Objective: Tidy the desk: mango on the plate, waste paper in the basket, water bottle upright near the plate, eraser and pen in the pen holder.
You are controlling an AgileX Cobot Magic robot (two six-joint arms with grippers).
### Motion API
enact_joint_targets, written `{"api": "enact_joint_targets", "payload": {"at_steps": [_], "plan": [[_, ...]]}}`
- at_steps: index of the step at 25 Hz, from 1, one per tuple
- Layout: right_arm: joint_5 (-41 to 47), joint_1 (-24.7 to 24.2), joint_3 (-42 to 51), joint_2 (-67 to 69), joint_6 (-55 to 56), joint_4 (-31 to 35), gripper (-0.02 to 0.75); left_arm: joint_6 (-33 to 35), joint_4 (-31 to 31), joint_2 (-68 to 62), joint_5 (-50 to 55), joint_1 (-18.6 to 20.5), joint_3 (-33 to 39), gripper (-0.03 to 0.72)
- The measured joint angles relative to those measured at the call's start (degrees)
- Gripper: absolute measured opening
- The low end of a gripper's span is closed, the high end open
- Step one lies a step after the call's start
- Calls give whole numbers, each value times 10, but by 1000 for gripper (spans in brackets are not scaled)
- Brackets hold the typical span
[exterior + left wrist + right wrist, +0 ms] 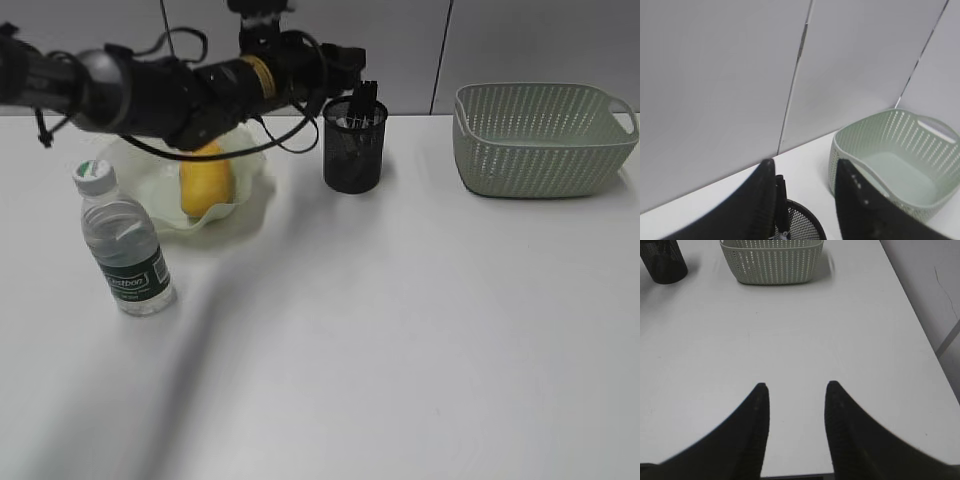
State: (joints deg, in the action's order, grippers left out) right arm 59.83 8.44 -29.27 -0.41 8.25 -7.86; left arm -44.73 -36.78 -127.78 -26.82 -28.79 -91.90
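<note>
Only outside: mango [206,180] on plate [252,205] (both tools [805,172] [794,390] agape, empty-handed).

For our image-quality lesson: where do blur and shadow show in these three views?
Exterior view: the arm's soft shadow streaks across the desk; the water bottle is slightly soft. Left wrist view: left gripper blurred, basket sharper. Right wrist view: right gripper dark, fuzzy-edged.

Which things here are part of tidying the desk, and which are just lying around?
Part of the job:
mango
plate
water bottle
pen holder, something dark inside
basket
desk

Just lying around:
nothing visible; waste paper and eraser not seen.
</note>
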Motion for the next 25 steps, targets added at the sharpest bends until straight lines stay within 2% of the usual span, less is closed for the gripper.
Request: {"api": "enact_joint_targets", "payload": {"at_steps": [3, 4, 6, 12, 17, 21, 23, 25], "plan": [[0, 0, 0, 0, 0, 0, 309, -148, -209, 92, 117, -7, 18, 265], [0, 0, 0, 0, 0, 0, 309, -189, -260, 121, 146, -10, 39, 249], [0, 0, 0, 0, 0, 0, 309, -233, -298, 194, 190, -14, 98, 236], [0, 0, 0, 0, 0, 0, 309, -254, -307, 423, 293, -13, 345, 230], [0, 0, 0, 0, 0, 0, 309, -216, -317, 564, 318, -13, 474, 229], [0, 0, 0, 0, 0, 0, 309, -124, -302, 592, 363, -16, 515, 227], [0, 0, 0, 0, 0, 0, 309, -34, -239, 591, 432, -24, 518, 223], [0, 0, 0, 0, 0, 0, 309, 50, -146, 591, 498, -28, 519, 211]]}}
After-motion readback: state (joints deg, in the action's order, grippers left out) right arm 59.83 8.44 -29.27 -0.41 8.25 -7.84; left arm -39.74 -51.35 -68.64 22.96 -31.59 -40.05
